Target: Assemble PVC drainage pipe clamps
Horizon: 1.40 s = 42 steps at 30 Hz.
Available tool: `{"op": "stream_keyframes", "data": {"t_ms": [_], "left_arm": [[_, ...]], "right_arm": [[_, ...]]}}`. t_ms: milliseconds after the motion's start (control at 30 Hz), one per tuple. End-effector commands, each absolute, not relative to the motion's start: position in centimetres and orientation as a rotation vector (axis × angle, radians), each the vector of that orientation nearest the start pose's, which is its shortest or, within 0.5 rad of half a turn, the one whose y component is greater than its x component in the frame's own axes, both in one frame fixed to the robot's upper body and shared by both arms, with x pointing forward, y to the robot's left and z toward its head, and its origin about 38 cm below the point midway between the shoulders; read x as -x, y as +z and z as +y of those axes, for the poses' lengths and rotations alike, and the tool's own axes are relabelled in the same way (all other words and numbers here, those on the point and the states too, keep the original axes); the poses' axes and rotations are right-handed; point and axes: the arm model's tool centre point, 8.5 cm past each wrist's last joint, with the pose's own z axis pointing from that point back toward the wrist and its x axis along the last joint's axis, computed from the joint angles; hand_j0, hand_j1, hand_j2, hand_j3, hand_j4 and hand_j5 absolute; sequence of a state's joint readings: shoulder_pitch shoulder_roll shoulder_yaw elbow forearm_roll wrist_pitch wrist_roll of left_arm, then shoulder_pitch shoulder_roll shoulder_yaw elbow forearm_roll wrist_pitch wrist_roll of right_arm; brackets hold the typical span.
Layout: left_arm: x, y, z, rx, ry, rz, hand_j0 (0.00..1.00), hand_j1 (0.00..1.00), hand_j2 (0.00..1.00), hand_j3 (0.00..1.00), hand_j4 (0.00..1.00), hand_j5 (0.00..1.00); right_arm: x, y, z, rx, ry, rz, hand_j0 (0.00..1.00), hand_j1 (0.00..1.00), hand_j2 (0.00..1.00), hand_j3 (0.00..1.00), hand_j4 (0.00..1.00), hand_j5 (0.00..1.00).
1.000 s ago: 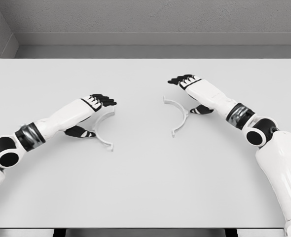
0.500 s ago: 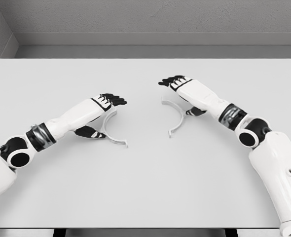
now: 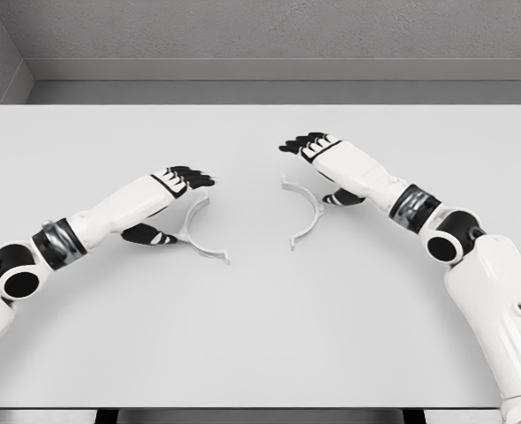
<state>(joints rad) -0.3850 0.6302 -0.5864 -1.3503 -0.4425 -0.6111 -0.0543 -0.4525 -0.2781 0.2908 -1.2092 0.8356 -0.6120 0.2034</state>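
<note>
Two white half-ring clamp pieces lie flat on the white table (image 3: 260, 336). The left clamp half (image 3: 202, 250) curves with its opening to the right. It lies just right of my left hand (image 3: 179, 208), whose black fingers (image 3: 195, 177) are stretched out above the piece's upper end and whose thumb is low beside the arc. The right clamp half (image 3: 313, 215) opens to the left. My right hand (image 3: 312, 173) hovers over its upper end, fingers extended, thumb tucked against the arc's outer side. Neither hand grips a piece. A gap separates the two halves.
The table stands short of a grey back wall (image 3: 260, 35), with a wall corner at the far left. Both forearms lie low over the tabletop, angled inward from the lower corners.
The left clamp half slid right and turned, then stayed put while my left hand drew back slightly. The right hand shifted left, nudging the right clamp half toward the middle.
</note>
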Motion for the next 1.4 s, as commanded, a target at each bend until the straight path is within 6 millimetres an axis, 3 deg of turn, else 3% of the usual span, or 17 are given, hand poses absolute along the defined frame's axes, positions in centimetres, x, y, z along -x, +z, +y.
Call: {"op": "stream_keyframes", "data": {"t_ms": [0,433,800,1367], "left_arm": [[-40.6,11.9,27.3,-0.303,-1.618,-1.765,1.00,1.00,1.00,1.00,1.00,1.00],[-41.0,11.8,25.7,-0.283,-1.604,-1.793,1.00,1.00,1.00,1.00,1.00,1.00],[-41.0,11.7,24.5,-0.259,-1.586,-1.820,1.00,1.00,1.00,1.00,1.00,1.00],[-41.0,11.6,23.0,-0.227,-1.561,-1.852,1.00,1.00,1.00,1.00,1.00,1.00]], "right_arm": [[-45.9,12.5,-21.0,0.487,1.633,-1.742,1.00,1.00,1.00,1.00,1.00,1.00],[-45.4,11.7,-21.2,0.474,1.632,-1.725,1.00,1.00,1.00,1.00,1.00,1.00],[-44.9,12.2,-20.1,0.468,1.645,-1.760,1.00,1.00,1.00,1.00,1.00,1.00],[-44.5,11.5,-18.6,0.426,1.685,-1.758,1.00,1.00,1.00,1.00,1.00,1.00]]}}
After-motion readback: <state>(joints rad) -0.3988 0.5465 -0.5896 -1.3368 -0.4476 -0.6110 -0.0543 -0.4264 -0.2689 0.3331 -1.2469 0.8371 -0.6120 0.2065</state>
